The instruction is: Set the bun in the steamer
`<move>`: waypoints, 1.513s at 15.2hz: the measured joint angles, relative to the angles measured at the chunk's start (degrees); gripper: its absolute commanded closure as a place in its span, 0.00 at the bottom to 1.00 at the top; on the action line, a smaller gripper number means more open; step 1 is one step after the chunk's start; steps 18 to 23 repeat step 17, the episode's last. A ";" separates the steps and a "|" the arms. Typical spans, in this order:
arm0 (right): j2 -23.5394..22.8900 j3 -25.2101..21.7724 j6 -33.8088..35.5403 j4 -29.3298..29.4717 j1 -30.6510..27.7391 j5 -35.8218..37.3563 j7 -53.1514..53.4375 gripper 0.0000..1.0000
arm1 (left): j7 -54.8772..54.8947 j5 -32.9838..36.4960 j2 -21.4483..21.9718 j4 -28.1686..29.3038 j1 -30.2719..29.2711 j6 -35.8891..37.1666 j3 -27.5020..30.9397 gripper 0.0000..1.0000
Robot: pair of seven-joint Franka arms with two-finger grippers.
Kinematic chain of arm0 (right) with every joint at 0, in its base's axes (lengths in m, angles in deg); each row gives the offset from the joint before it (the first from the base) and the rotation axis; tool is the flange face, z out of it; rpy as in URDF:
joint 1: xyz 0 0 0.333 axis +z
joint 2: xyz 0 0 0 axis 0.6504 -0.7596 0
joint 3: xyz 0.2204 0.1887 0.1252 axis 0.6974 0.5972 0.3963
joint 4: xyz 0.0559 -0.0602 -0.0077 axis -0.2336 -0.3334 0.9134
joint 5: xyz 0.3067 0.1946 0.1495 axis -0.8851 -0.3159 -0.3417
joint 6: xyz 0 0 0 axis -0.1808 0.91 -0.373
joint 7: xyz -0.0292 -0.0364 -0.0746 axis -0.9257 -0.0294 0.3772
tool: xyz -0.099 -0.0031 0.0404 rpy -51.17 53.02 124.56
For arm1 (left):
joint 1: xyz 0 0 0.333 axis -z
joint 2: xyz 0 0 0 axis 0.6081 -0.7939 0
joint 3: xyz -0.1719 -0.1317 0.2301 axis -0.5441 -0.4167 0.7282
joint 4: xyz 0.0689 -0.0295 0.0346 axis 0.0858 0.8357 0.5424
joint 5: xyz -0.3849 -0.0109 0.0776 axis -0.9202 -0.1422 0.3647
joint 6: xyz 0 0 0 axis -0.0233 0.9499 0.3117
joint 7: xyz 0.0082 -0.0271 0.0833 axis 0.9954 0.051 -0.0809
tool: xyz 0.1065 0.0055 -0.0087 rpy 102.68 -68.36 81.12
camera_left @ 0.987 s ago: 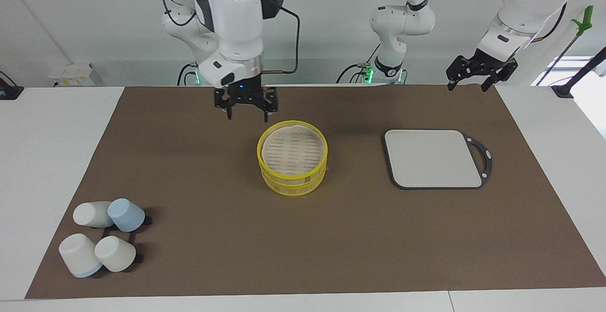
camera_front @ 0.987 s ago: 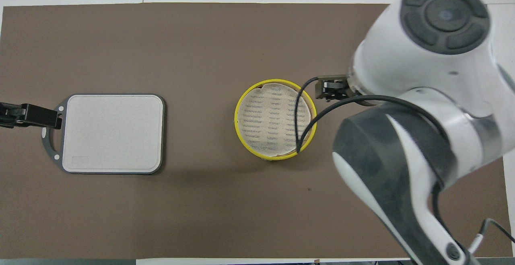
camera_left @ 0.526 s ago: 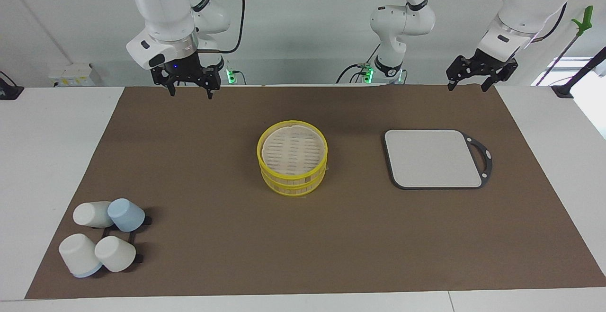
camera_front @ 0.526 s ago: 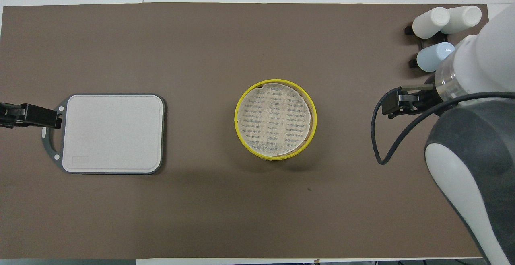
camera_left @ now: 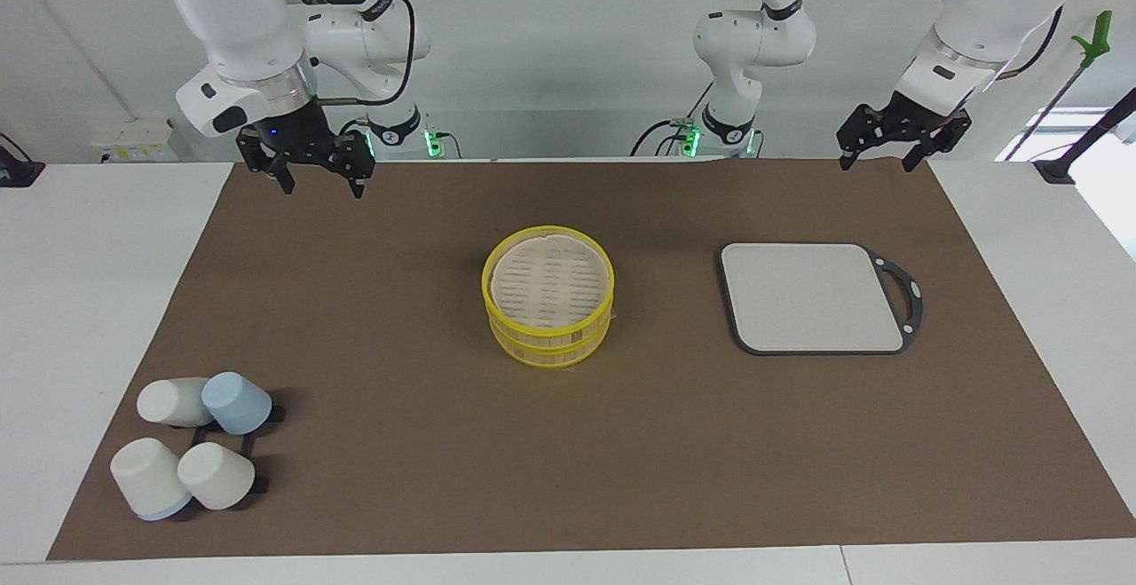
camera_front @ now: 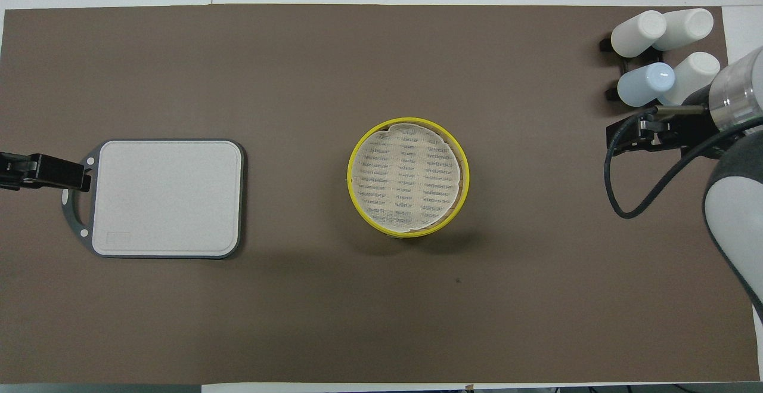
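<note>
While the steamer sits in the middle of the brown mat on the tabletop, with no lid on, neither hand touches it. No bun shows in either view.

From the facing view, the right hand hangs in the air over the mat, well away from the steamer toward the right arm's end, its fingers spread apart and holding nothing. The overhead view shows only its dark body from above, partly under the arm's casing, so the finger gap is read from the facing view alone.

The left hand waits raised over the mat at the left arm's end, fingers apart and empty. Overhead it appears as a dark shape overlapping the handle of the grey board, yet the facing view shows it raised clear of the board.

Four cups lie on a black rack, farther from the robots than the steamer, toward the right arm's end; overhead, the arm partly covers one of them.
</note>
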 measured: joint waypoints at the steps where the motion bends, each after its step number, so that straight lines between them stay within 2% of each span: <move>1: 0.44 -0.05 0.01 0.00 0.01 -0.01 0.00 0.00 | 0.00 0.00 0.00 0.00 0.00 0.00 0.00 0.00; 12: 1.57 -2.59 0.12 -0.24 -0.05 -0.05 0.00 0.00 | 0.00 0.00 0.00 0.00 0.00 0.00 0.00 0.00; 23: 1.57 -2.76 0.12 -0.29 -0.05 -0.08 0.00 0.00 | 0.00 0.00 0.00 0.00 0.00 0.00 0.00 0.00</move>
